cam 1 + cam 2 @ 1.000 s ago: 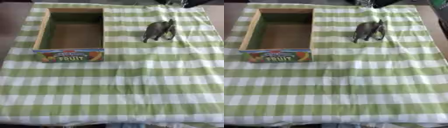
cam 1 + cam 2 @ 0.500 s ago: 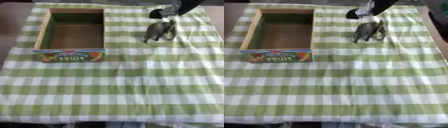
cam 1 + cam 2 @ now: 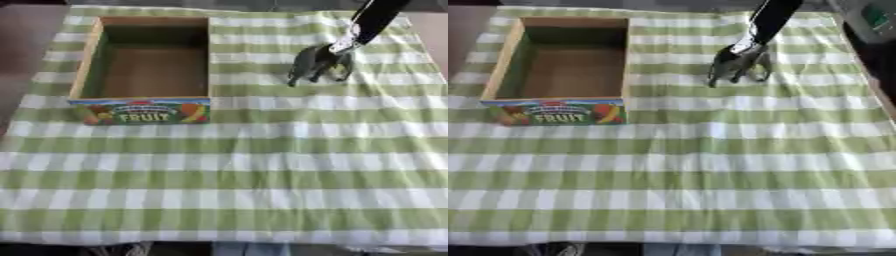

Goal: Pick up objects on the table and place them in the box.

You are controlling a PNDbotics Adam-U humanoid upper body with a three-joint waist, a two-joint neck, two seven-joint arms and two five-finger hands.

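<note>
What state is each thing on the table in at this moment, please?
Box: open-topped, upright, nothing inside.
Dark toy animal: on the cloth, right of the box, outside it.
Right hand: in the air above the toy; finger pose unclear.
Checked cloth: spread over the table, slightly wrinkled.

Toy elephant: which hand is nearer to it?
Right. The right hand has come down from the upper right to above the toy elephant, not yet touching it. The left hand shows in neither view.
</note>
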